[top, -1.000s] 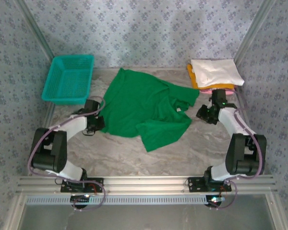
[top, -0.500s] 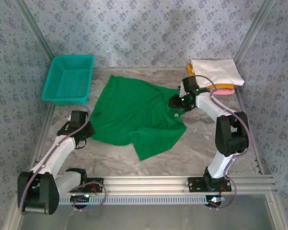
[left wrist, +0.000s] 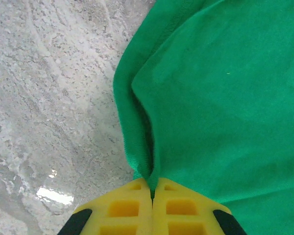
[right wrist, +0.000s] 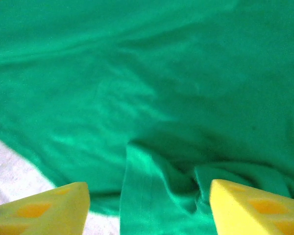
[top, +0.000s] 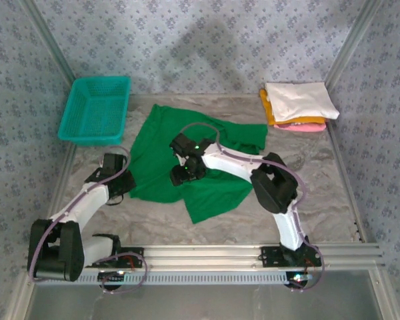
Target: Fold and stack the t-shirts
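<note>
Between my left gripper (left wrist: 152,196) jaws, clamped: hem of limp bright green cloth t-shirt (left wrist: 225,98); right gripper (right wrist: 149,208) jaws apart, should pinch the fold between them.

Top camera hangs high behind the arm bases, angled down and forward, far enough back to take in the whole table (top: 323,193) from near edge to back corners. Left wrist camera looks down past the left gripper (left wrist: 152,188), very close on the green t-shirt (left wrist: 225,98) hem near the table's left edge. Right wrist camera, equally close past the right gripper (right wrist: 148,188), sits over the shirt's middle. All three share that shirt; top and left wrist also share bare marble.
</note>
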Motion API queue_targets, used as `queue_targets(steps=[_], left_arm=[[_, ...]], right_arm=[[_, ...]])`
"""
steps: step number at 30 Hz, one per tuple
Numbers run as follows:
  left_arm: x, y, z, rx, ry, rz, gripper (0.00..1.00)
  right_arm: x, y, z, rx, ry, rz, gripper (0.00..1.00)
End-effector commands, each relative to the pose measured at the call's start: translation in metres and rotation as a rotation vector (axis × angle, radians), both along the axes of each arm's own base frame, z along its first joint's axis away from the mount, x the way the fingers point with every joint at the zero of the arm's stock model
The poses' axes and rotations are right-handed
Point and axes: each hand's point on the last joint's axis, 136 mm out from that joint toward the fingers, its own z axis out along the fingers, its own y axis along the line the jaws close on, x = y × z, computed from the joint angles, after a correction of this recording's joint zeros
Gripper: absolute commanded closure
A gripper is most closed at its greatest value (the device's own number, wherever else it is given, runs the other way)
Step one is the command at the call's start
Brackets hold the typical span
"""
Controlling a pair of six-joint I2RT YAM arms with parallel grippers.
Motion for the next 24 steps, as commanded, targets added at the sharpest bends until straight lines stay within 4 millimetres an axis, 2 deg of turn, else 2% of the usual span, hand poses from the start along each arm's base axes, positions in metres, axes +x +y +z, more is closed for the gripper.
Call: queue_targets(steps=[1,4,11,15,18,20,22,24], left_arm=[[0.000,0.000,0.006,0.003,-0.034,-0.019,1.00],[0.000,0.002,0.007,0.004,-0.048,-0.009,1.00],[0.005,0.001,0.003,-0.003,-0.041,-0.012,1.00],[0.006,0.004,0.007,0.003,-0.047,-0.003,1.00],[0.002,0.009,0.008,0.004,-0.040,0.026,1.00],[-0.001,0.014,0.008,-0.011,-0.041,0.062,1.00],[-0.003,0.017,0.009,-0.036,-0.053,0.088,1.00],[-0.004,0.019,0.010,-0.039,-0.064,0.101,1.00]], right_arm=[[-0.001,-0.029,-0.019,-0.164,0.033,-0.069,0.44],[0.000,-0.043,-0.022,-0.176,0.035,-0.103,0.67],[0.007,-0.071,0.000,-0.167,-0.043,-0.160,1.00],[0.005,-0.098,0.012,-0.139,-0.062,-0.209,1.00],[-0.002,-0.122,0.034,-0.100,-0.090,-0.240,1.00],[-0.010,-0.136,0.053,-0.027,-0.110,-0.268,1.00],[-0.027,-0.155,0.064,0.060,-0.092,-0.311,1.00],[-0.043,-0.165,0.070,0.147,-0.037,-0.332,1.00]])
